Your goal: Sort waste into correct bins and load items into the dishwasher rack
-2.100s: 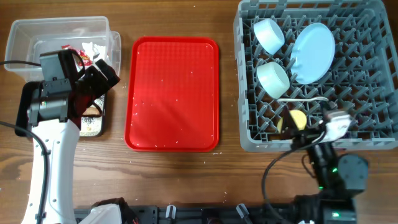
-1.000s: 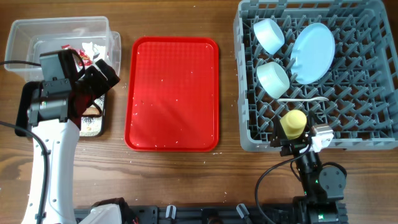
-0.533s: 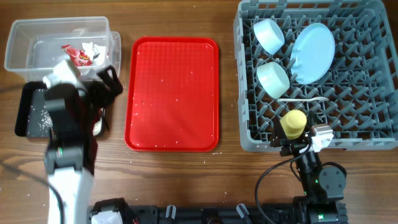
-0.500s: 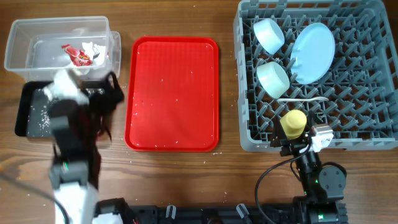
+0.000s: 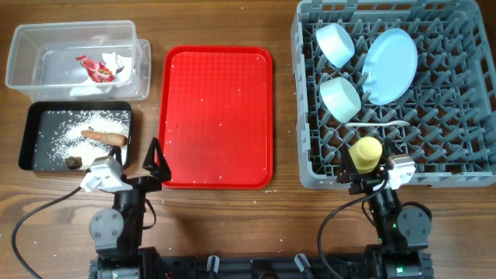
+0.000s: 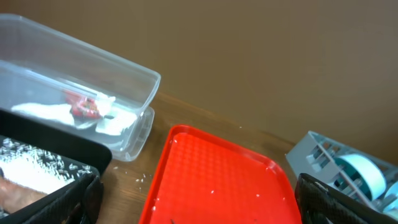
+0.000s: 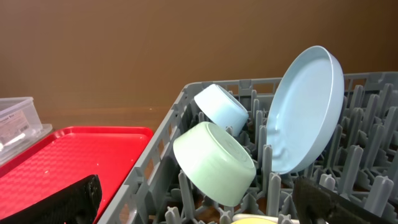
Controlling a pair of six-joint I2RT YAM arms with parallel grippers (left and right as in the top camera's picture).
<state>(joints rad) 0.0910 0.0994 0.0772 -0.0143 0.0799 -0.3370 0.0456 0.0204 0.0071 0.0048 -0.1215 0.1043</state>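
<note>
The clear tub (image 5: 77, 35) holds the red-and-white wrapper (image 5: 97, 70). The black tray (image 5: 25, 139) holds rice grains (image 5: 85, 124), the brown food piece (image 5: 105, 136) and the dark lump (image 5: 74, 163). The grey rack (image 5: 304, 116) holds the light blue bowl (image 5: 335, 43), plate (image 5: 390, 65), pale green bowl (image 5: 341, 98), white spoon (image 5: 377, 124) and yellow cup (image 5: 366, 152). My left gripper (image 5: 130, 167) is open and empty at the table's front, by the red tray's corner. My right gripper (image 5: 376, 174) is open and empty over the rack's front edge, by the yellow cup.
The flat red tray (image 5: 217, 108) lies between the bins and the rack, with a few rice grains on it. The left wrist view shows the tub (image 6: 124, 81) and red tray (image 6: 217, 180). The right wrist view shows the plate (image 7: 308, 106) and green bowl (image 7: 214, 162).
My left arm pulled back from over the bins to the table's front, uncovering the black tray. Earlier my right gripper withdrew, leaving the yellow cup in the rack.
</note>
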